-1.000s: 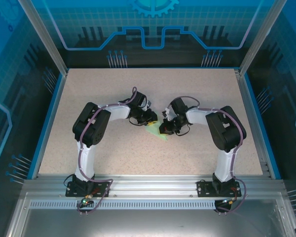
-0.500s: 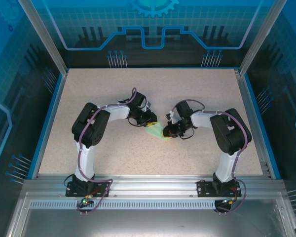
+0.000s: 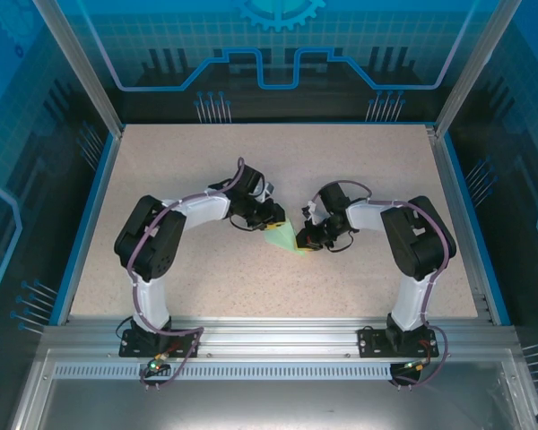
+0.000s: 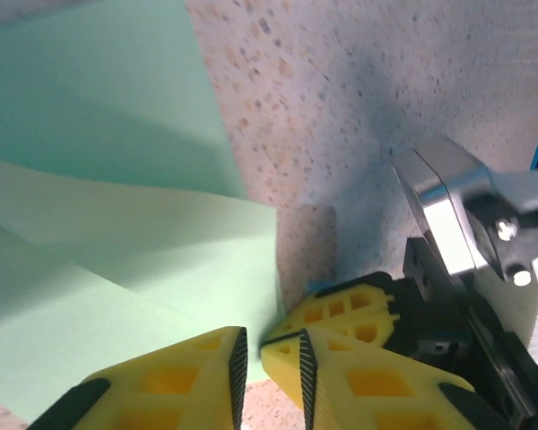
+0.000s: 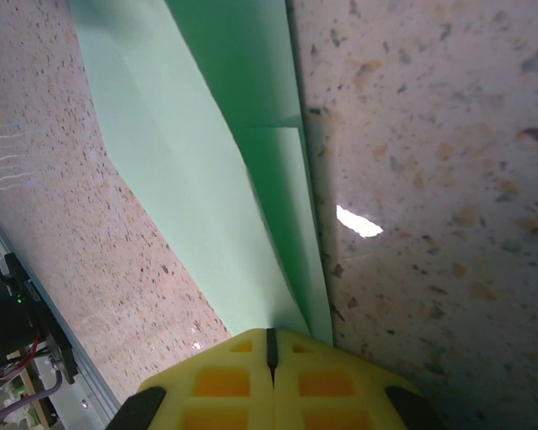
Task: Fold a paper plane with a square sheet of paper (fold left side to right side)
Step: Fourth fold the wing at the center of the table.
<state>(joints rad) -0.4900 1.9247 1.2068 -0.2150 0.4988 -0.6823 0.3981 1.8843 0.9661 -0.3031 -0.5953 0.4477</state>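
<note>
Speckled beige table [image 3: 206, 296] fills the floor of a booth with blue see-through walls [image 3: 36, 179], and a metal rail [image 3: 278, 333] runs along the near edge at 6 o'clock.

Near the middle of the table lies the sheet of paper [image 3: 282, 238], pale mint green. From above it looks like a small wedge, wide at 11 o'clock and narrower toward 5 o'clock. It is already folded. The left wrist view shows overlapping flaps with straight creases. The right wrist view shows a long, narrow layered strip [image 5: 206, 179] running away from the fingers toward 11 o'clock.

The left gripper [image 3: 274, 215] sits at about 11 o'clock from the paper, just above its upper end. Seen from its wrist, the yellow fingers [image 4: 161, 385] stand partly open with a gap between the black pads, and a corner of the paper reaches right up to the tips. No paper is caught in that gap.

The right gripper [image 3: 303, 240] sits at 3 o'clock from the paper, against its edge. Its two yellow fingers [image 5: 206, 381] are pressed flat together, with only a seam between them. The near end of the strip runs up to their tips and touches them.

The left arm [image 3: 152, 246] bends in from 8 o'clock and the right arm [image 3: 417, 237] from 4 o'clock. Both are bolted to the rail.
</note>
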